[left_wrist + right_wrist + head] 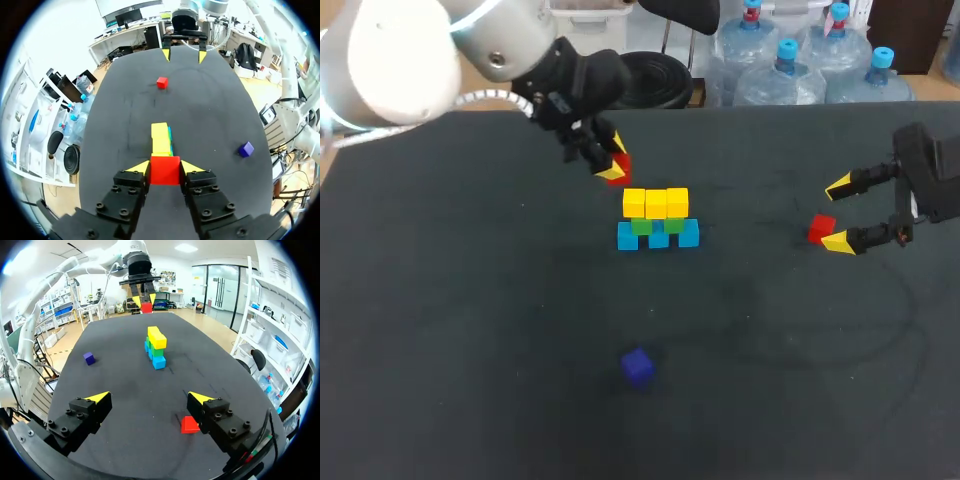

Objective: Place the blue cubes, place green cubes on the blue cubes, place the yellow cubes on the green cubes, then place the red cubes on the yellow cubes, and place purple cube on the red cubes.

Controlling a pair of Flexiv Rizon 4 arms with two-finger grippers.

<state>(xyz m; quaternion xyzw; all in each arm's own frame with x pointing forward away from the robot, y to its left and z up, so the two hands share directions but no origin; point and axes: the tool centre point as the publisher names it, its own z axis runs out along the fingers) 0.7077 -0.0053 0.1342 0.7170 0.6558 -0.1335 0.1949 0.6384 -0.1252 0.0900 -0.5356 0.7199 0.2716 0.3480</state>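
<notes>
– Red cube (619,166) status?
– Clamped between the left fingers (139,167), near the stack but not touching it. Stack: yellow row (655,203) on green cubes (641,226) on blue cubes (689,234).
– Other red cube (821,229)?
– On the worktop (470,330), just beside one of the right fingers (838,243). They're spread wide and hold nothing. Purple cube (638,366) sits alone, well apart from the stack.

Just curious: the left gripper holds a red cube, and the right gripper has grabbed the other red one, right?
The left gripper holds a red cube, but the right gripper is open; the other red cube lies on the table beside it, per the right wrist view.
</notes>
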